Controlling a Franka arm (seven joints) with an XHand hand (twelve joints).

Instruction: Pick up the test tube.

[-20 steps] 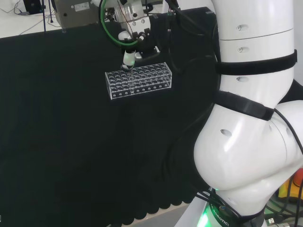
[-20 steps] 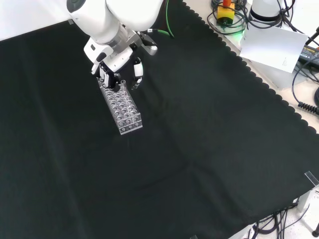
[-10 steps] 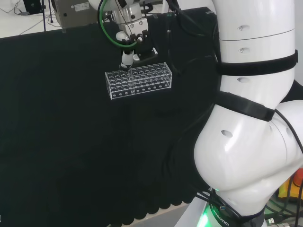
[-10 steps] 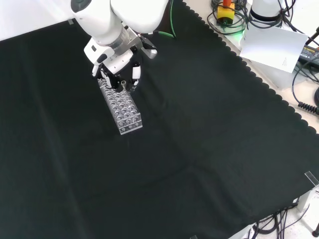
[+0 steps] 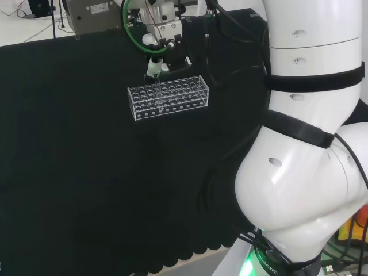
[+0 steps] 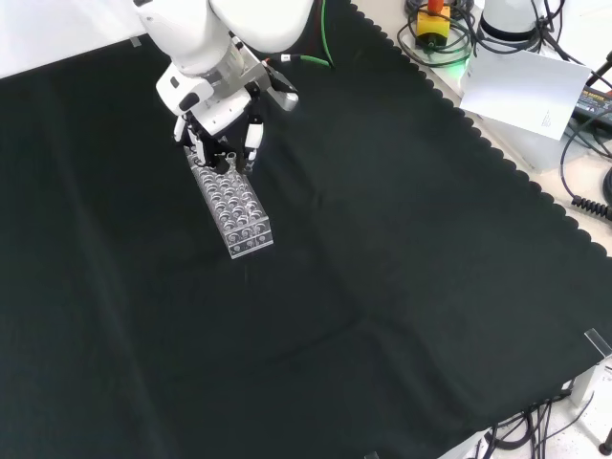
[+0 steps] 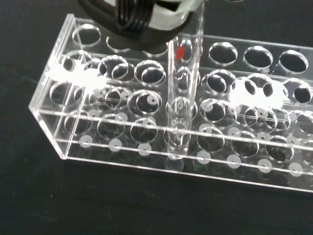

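**Hand pinches a clear tube above the rack**

The black cloth (image 6: 402, 287) covers most of the bench. In the head view the white arm (image 5: 305, 144) stands large at the right side, and a green cable (image 5: 131, 39) loops near its wrist.

On the cloth stands a clear plastic rack (image 6: 231, 204) with many round holes in rows. In the front view it lies lengthwise, pointing away from the camera, in the upper left part of the cloth. In the head view the same rack (image 5: 168, 97) lies across, left to right.

The hand (image 6: 222, 115) is over the far end of the rack in the front view; in the head view it is above the back edge of the rack, left of the middle. Its fingers (image 6: 251, 143) point down and are curled together around the top of the test tube.

The test tube (image 7: 183, 93) is clear and stands upright. In the wrist view its upper end is inside the hand (image 7: 142, 17), and its round bottom is still low between the plates of the rack (image 7: 122, 152), in a hole of the middle rows. A small red mark shows near the top of the tube.
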